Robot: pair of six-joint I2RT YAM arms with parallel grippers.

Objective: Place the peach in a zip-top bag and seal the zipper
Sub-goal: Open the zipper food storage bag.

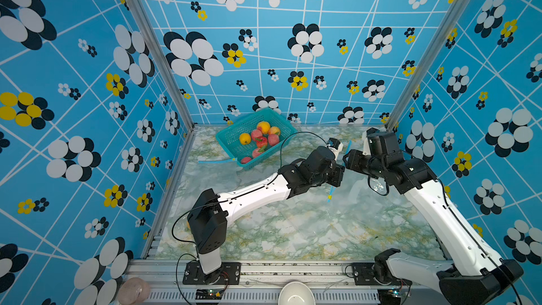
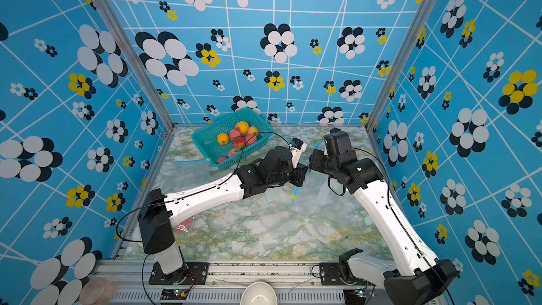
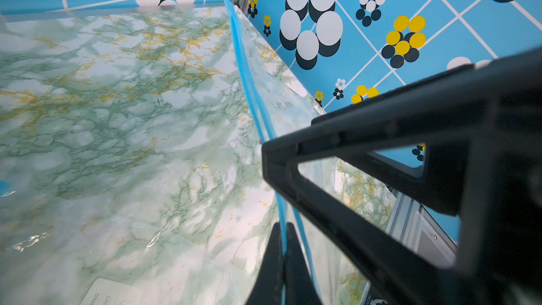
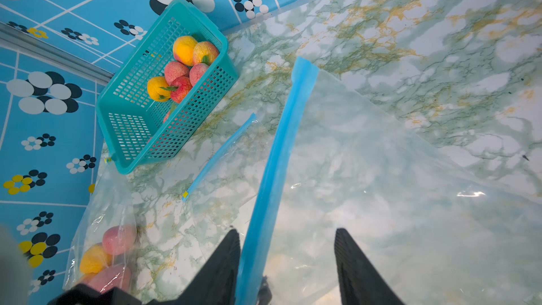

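Peaches, pink and orange-yellow, lie heaped in the teal basket at the far left. A clear bag at the near left holds more fruit. Zip-top bag, clear with a blue zipper strip, is held up mid-table, its strip running near to far. Left gripper pinches that strip; right gripper straddles it, jaws apart.

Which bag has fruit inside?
The bag by the left arm's base: pink and yellow fruit show through it. The raised bag and the flat bag beside the basket look empty.
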